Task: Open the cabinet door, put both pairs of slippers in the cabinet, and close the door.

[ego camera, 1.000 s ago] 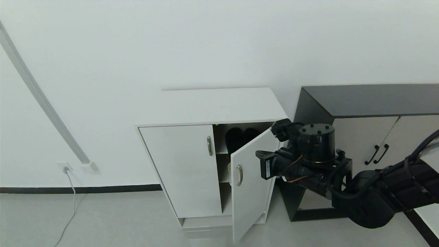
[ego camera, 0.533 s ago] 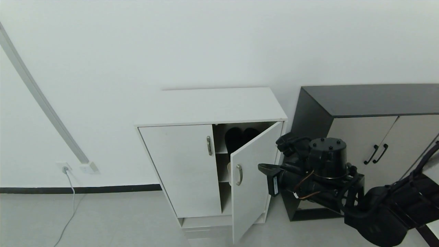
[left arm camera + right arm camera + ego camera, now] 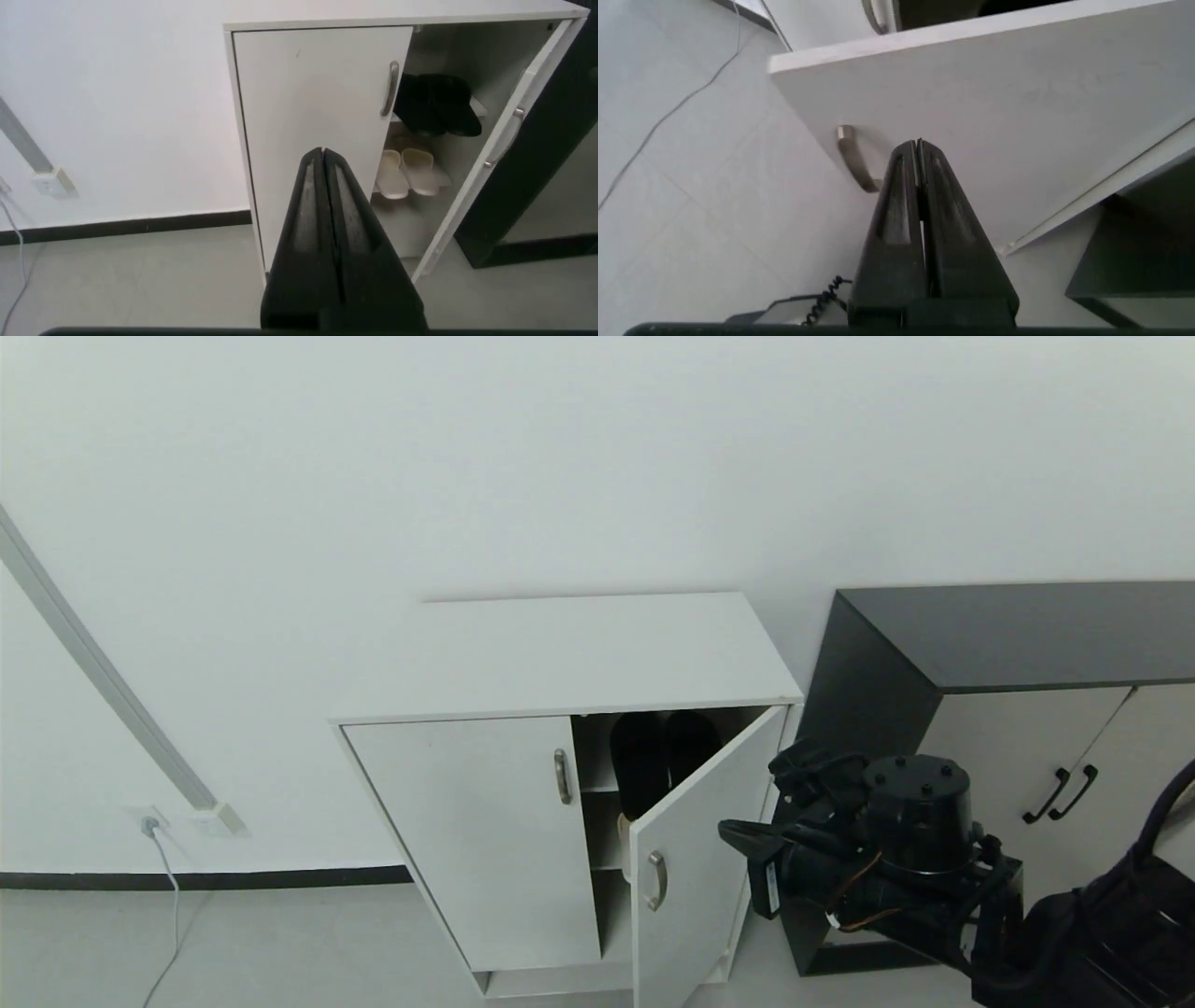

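Closest to you, your right gripper [image 3: 920, 147] has its two fingers pressed flat together with nothing between them. It points at the outer face of the open right door [image 3: 702, 859], just beside the curved metal handle [image 3: 656, 881]; you cannot tell whether the tips touch the panel. Your left gripper [image 3: 322, 155] is likewise closed on nothing and hangs in front of the cabinet [image 3: 597, 649], well apart from it and facing the shut left door [image 3: 476, 840].

The right door stands partly open, swung out toward you on its right-side hinges. Through the gap you see the black slippers [image 3: 665, 756] on the top shelf, side by side. The light-coloured slippers [image 3: 411, 174] lie on the shelf below, also side by side.

Just beside the cabinet on your right stands a dark sideboard [image 3: 1013, 627] with pale doors. Farther left, on the white wall, a socket [image 3: 149, 823] has a cable running down to the floor.
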